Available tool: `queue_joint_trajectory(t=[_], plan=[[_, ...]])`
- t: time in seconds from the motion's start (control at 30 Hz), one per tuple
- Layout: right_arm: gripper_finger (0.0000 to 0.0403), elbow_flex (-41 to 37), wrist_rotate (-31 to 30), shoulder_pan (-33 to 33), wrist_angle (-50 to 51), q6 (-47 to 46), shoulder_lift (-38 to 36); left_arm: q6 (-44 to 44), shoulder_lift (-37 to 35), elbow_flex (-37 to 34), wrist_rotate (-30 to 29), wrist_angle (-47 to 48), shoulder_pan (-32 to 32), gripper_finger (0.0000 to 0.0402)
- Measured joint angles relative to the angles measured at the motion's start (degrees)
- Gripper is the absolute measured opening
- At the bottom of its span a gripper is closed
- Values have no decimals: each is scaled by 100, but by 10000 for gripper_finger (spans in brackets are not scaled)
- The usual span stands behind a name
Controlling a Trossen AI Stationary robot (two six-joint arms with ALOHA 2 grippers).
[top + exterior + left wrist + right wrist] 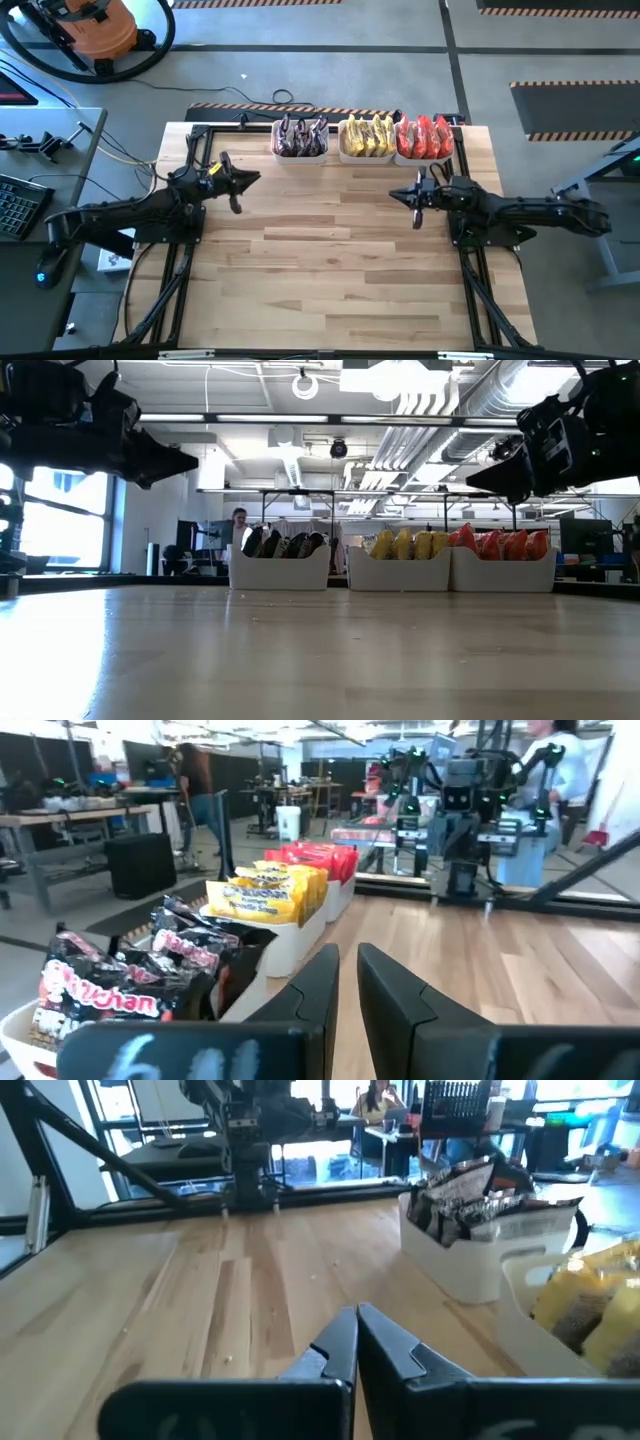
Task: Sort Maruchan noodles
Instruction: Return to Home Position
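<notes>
- High view: Maruchan noodles stand on edge, sorted by colour, in three white bins side by side at the table's far edge.
- Dark packets fill the left bin, yellow packets the middle bin, and red packets the right bin.
- Left gripper hangs above the table, near the left bin on its near side and apart from it. It points towards the table's middle.
- In the left wrist view its fingers are drawn close with only a thin slit between, holding nothing.
- Right gripper hangs opposite, near the right bin and clear of it, facing the left one.
- In the right wrist view its fingers are pressed together on nothing.
- Low view: both grippers sit high above the wood, well above the bin rims.
- Bare planks lie between the two grippers and in front of the bins.
- Beyond the table: a person behind the left bin in the low view, and an orange vacuum on the floor in the high view.
</notes>
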State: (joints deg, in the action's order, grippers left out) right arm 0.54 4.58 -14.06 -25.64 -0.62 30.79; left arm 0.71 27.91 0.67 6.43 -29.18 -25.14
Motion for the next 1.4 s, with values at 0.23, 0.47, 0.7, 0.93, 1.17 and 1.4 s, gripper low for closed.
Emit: queue_joint_trajectory(t=[0.23, 0.47, 0.7, 0.93, 1.17, 1.4], plan=[[0, 0, 0, 0, 1374, -45, -1398, -53, -752, 0, 169, 597, -207, 35], [0, 0, -50, 0, 2411, 96, -2818, -238, -2166, 0, 116, 1992, -342, 35], [0, -2, -119, -80, 2349, 354, -3059, -214, -2757, 0, -390, 2799, -352, 35], [0, 0, -629, -142, 2456, 197, -2985, -296, -2668, 0, -618, 2844, -352, 35], [0, 0, -715, -181, 2445, 52, -2883, -302, -2470, 2, -714, 2854, -352, 35], [0, 0, -715, -181, 2447, 201, -2892, -106, -2143, 0, -886, 2854, -352, 35]])
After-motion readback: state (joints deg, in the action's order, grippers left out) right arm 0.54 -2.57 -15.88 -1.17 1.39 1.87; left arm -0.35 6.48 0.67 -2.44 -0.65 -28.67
